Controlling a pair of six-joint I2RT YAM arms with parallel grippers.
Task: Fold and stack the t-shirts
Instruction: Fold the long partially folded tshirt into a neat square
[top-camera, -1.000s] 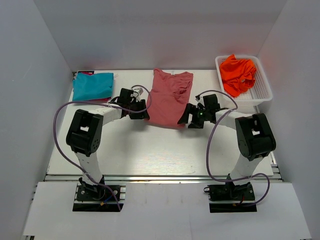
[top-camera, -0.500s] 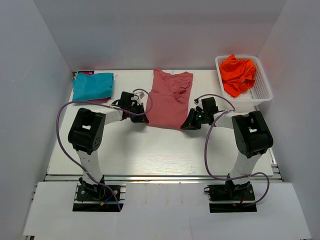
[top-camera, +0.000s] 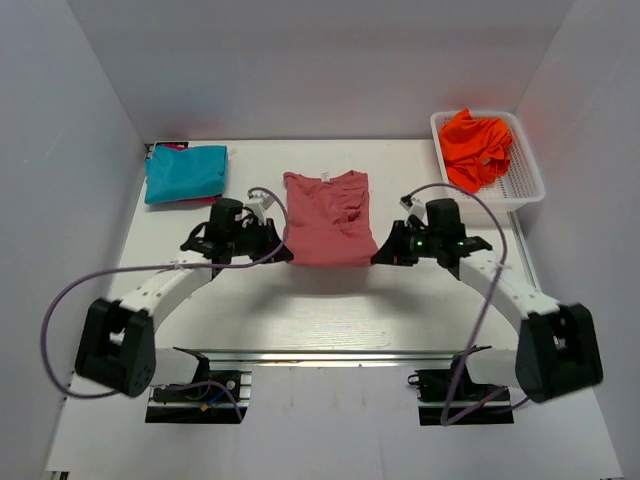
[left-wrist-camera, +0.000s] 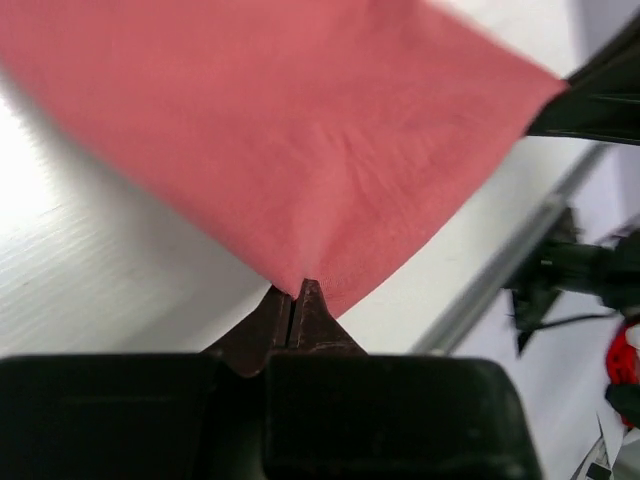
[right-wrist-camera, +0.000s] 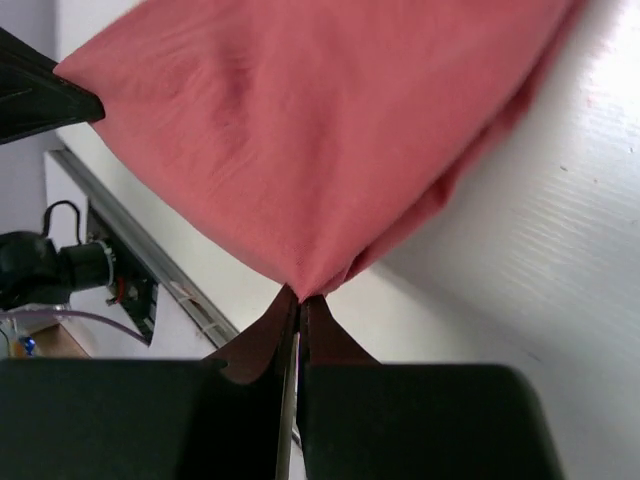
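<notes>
stretching between the two grippers, the salmon t-shirt (top-camera: 325, 218) is soft, matte cloth with fine creases. from above it is roughly rectangular, with its neckline toward the far wall and a rumpled fold near its right sleeve. the left gripper (left-wrist-camera: 297, 300) is pinched tight on the shirt's near left corner, its dark fingertips meeting around a small peak of cloth. the right gripper (right-wrist-camera: 298, 305) is clamped the same way on the near right corner, where the cloth bunches in layers. both held corners sit raised off the surface. the near hem runs straight from one gripper to the other, over the middle of the white table (top-camera: 330, 300), whose top shows a faint ribbed grain in the wrist views.

the teal t-shirt (top-camera: 186, 172) lies folded flat at the far left corner, well apart from the salmon one, with a sliver of magenta showing at its edge. the orange t-shirt (top-camera: 475, 145) sits crumpled in the white mesh basket (top-camera: 530, 188) at the far right corner. purple cables (top-camera: 60, 310) loop off both arms, the left one bowing wide toward the left wall and the right one arching over its forearm.

plain white walls close the table on the left, far and right sides. bare tabletop lies between the shirt's near hem and the metal rail (top-camera: 330, 352) at the near edge, and also between the shirt and the basket.
</notes>
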